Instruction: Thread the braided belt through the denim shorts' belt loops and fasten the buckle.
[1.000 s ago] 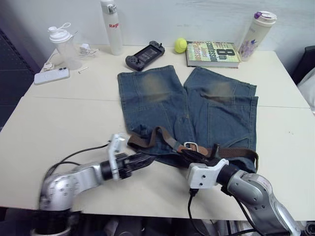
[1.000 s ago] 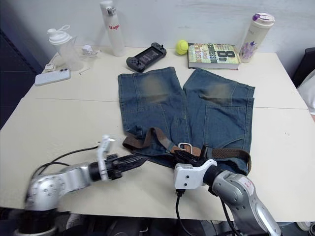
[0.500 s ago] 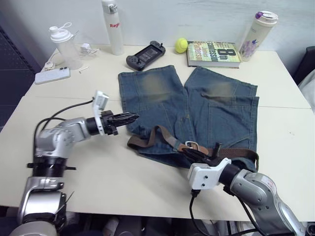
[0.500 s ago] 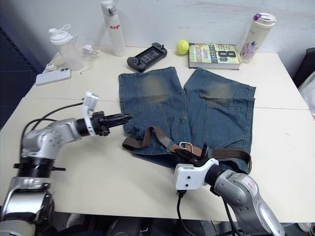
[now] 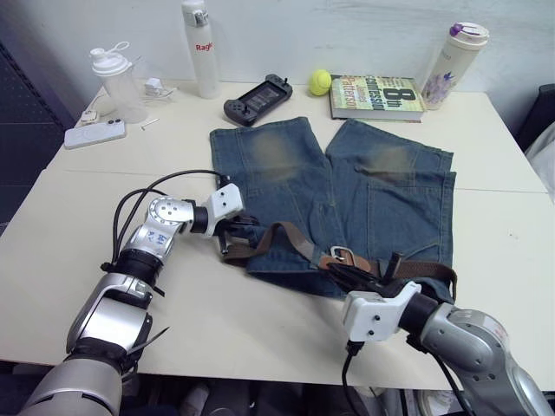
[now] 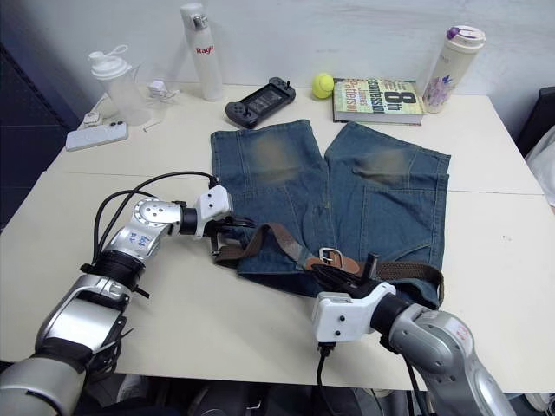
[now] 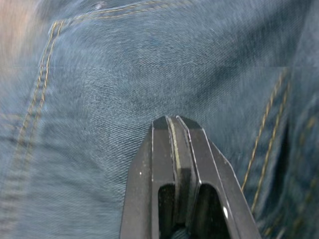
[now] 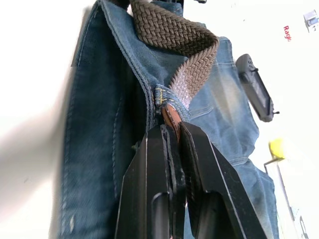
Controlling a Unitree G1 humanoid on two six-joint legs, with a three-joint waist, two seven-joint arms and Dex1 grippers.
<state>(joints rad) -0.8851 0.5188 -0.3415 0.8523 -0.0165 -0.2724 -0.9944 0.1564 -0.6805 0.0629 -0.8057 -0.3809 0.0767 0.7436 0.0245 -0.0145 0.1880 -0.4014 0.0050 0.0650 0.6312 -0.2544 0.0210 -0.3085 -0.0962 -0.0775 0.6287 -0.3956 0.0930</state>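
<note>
**Belt on the shorts, both grippers pinched**

The denim shorts [image 5: 334,186] lie flat on the table [image 5: 104,260]. The braided belt [image 5: 286,236] runs along the waistband, the buckle [image 5: 341,256] near the middle. The left gripper [image 7: 175,124] is closed over the denim by the belt's end. The right gripper [image 8: 170,130] pinches the belt's leather end at a belt loop [image 8: 164,94].

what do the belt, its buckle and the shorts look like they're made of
Belt: brown woven webbing, matte; the braid weave is plain in the right wrist view, with a smoother leather-like tab near the buckle.
Buckle: silvery and shiny, probably metal.
Shorts: blue denim, with twill texture, tan stitched seams and faded yellowish patches on both legs.
</note>
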